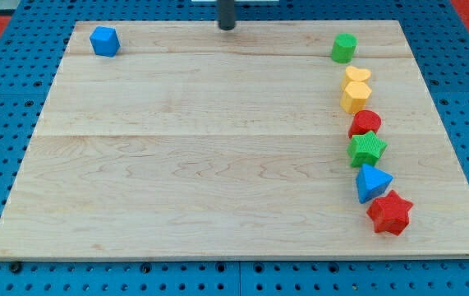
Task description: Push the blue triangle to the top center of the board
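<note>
Rod cut off by the view's top edge, only a short dark stub down to my tip point(227, 28) showing. Red block point(365, 122) partly hidden behind the green star point(368, 148), shape unclear. Yellow heart point(357, 75) overlapped below by the yellow block point(355, 97)

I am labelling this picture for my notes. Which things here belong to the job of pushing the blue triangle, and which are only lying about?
For the job:
blue triangle
my tip, far off at the view's top centre
board

Lying about:
blue block
green block
yellow heart
yellow block
red block
green star
red star
</note>
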### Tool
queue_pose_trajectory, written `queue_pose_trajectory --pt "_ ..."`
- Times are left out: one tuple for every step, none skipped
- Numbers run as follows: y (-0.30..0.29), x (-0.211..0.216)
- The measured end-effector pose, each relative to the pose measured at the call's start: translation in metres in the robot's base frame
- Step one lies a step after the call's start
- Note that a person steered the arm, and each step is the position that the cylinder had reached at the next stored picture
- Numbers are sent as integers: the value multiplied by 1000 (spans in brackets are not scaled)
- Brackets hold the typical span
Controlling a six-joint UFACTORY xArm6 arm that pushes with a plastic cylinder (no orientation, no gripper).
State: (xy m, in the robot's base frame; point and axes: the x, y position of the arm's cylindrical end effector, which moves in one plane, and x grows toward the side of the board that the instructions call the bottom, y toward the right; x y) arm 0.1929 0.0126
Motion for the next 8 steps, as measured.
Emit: queue_pose_trajectory --pt "47 0" --pt "172 3" --pt "260 33" --pt "276 150" --pt "267 245" --pt "214 316" --pt "153 338" --pt "70 338"
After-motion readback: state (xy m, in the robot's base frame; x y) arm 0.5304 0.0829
